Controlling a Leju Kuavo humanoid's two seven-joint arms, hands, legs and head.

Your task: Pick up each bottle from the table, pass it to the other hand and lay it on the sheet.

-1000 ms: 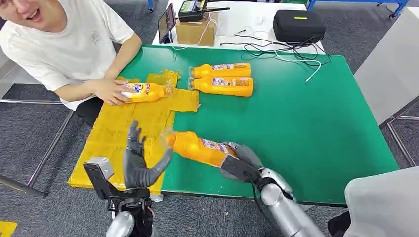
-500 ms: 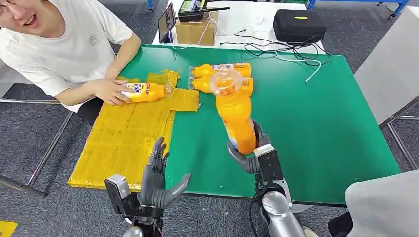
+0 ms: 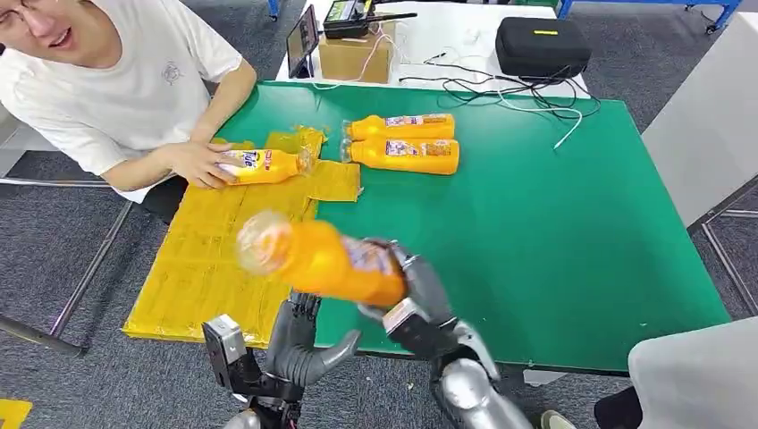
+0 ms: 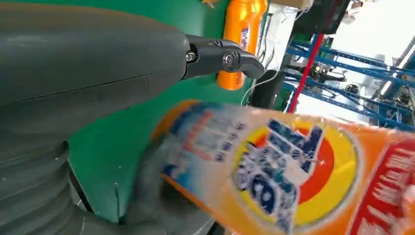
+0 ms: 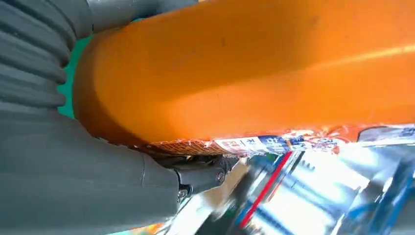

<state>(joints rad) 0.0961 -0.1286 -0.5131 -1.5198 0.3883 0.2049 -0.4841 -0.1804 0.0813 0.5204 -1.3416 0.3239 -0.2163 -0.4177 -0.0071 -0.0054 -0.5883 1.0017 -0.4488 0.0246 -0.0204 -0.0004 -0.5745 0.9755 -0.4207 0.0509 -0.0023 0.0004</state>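
My right hand grips an orange bottle by its base and holds it in the air, lying sideways with its clear cap toward the yellow sheet. Just below it, at the table's front edge, my left hand is open with its fingers up, apart from the bottle. The left wrist view has the bottle's label close to my left hand. The orange body lies against my right hand in the right wrist view. Two more bottles lie side by side at the back.
A person at the left rests a hand on another bottle lying on the sheet's far end. Behind the green table are a cardboard box, a black case and loose cables.
My right hand has swung the bottle from upright down to the left, so it now lies sideways above my left hand. My left hand has shifted slightly right.
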